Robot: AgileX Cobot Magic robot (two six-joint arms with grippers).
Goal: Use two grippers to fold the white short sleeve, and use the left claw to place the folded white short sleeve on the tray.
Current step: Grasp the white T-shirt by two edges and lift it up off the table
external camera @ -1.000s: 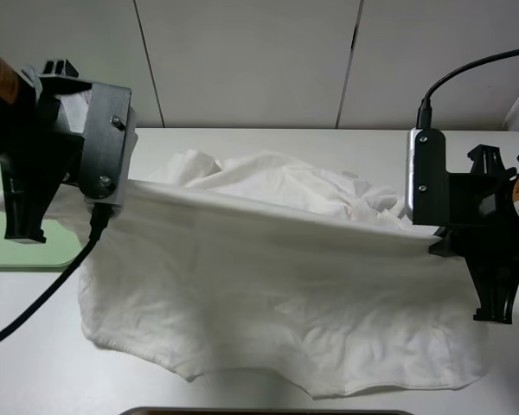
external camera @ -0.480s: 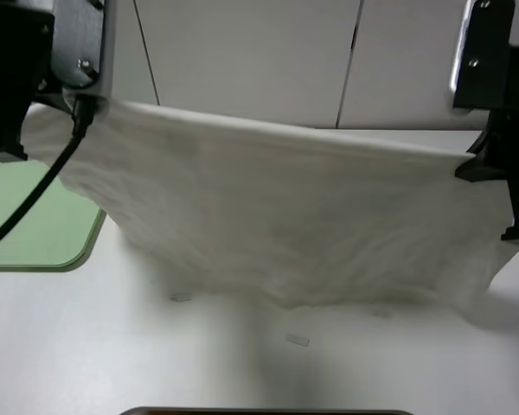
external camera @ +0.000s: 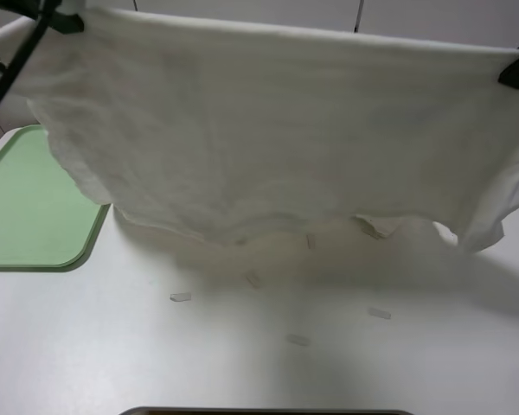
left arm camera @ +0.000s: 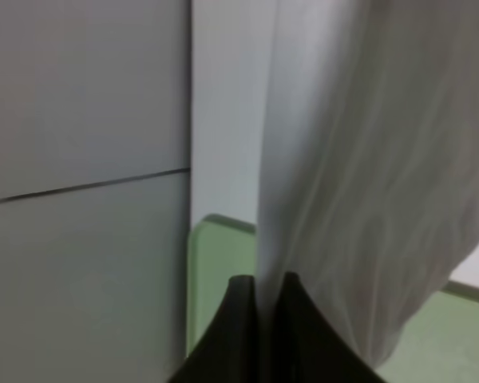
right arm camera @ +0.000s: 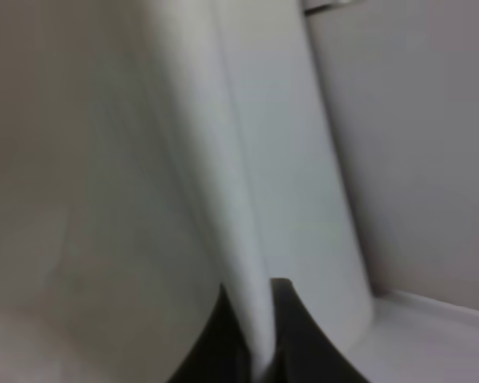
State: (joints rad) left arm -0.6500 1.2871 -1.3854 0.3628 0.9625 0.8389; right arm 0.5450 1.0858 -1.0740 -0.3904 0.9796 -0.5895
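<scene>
**Shirt stretched between both claws**

At the left, the tray point(external camera: 26, 207) is seen lying on the table point(external camera: 242, 372), its right corner just beside the hanging cloth. The shirt point(external camera: 268, 130) is held up and spread wide above the table. Its upper left corner is pinched by the closed left claw point(left arm camera: 263, 279) and its upper right corner by the closed right claw point(right arm camera: 252, 286). Small paper strips point(external camera: 181, 296) are scattered nearer on the table.

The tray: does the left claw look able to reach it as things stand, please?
Probably yes: the tray lies bare near the left claw, though the shirt it grips is stretched across to the right claw.
</scene>
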